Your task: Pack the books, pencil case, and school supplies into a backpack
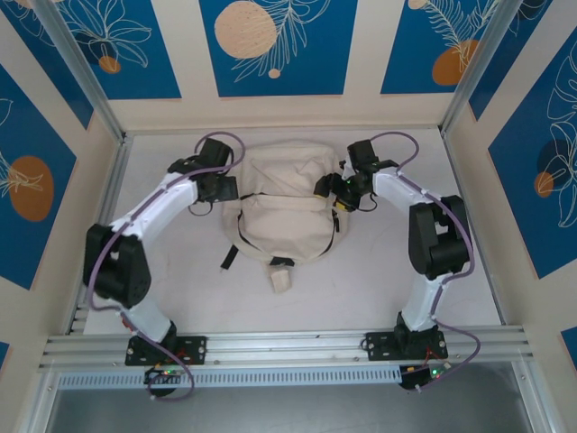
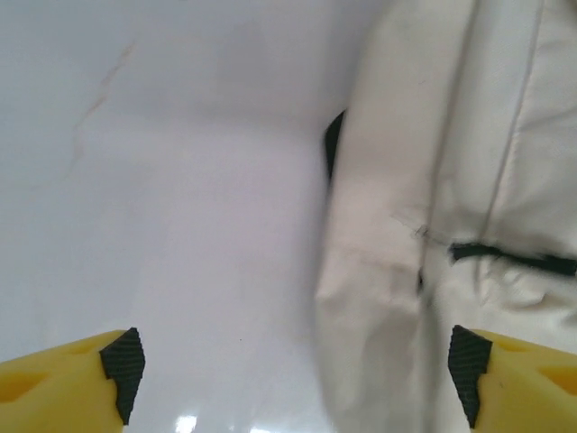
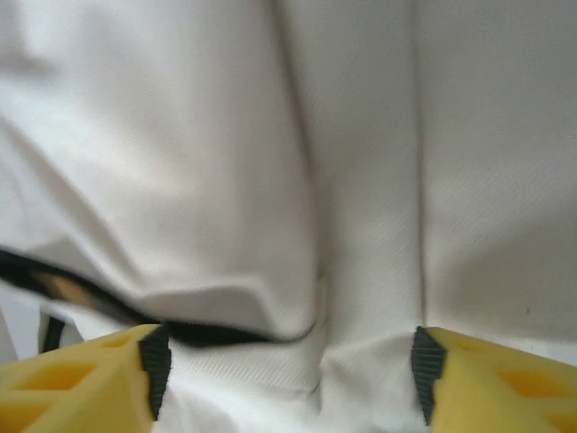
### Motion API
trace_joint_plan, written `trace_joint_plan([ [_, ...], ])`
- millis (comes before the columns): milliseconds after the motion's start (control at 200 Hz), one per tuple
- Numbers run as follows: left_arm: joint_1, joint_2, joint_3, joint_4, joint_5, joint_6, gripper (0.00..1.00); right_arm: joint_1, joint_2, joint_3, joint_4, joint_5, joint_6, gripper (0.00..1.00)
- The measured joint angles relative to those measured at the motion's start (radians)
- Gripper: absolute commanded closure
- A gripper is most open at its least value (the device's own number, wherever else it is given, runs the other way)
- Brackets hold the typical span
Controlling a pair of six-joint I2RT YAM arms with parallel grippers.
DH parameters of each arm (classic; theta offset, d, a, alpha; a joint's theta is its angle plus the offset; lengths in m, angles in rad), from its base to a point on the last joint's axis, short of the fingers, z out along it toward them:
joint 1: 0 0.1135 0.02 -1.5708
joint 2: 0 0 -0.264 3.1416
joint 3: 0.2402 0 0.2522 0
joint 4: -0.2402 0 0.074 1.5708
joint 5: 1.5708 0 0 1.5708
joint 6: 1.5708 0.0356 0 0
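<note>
Left pincer (image 2: 297, 368) stands wide open and empty at the backpack's (image 1: 279, 212) left edge, cream fabric between its fingertips. Right pincer (image 3: 287, 361) is likewise spread, gripping nothing, over the backpack's right side. The backpack lies mid-way across the table (image 1: 171, 271).

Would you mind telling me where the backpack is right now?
In the top view, the backpack lies centrally on the table, toward the far wall, between the left end effector and the right end effector.
</note>
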Motion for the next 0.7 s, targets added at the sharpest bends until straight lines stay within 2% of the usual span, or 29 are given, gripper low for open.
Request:
trace_joint_plan([
  [140, 0.060, -0.199, -0.170, -0.081, -0.034, -0.062, 0.01, 0.020, -0.087, 0.000, -0.028, 0.025, -0.008, 0.18],
  [290, 0.192, -0.352, -0.394, -0.179, -0.060, -0.157, 0.01, 0.045, -0.123, 0.000, -0.050, 0.032, -0.011, 0.16],
  [535, 0.370, -0.509, -0.650, -0.209, -0.058, -0.294, 0.01, 0.083, -0.123, 0.016, -0.098, 0.043, -0.021, 0.14],
  [700, 0.494, -0.539, -0.755, -0.175, -0.029, -0.340, 0.00, 0.086, -0.123, 0.034, -0.116, 0.050, -0.026, 0.14],
])
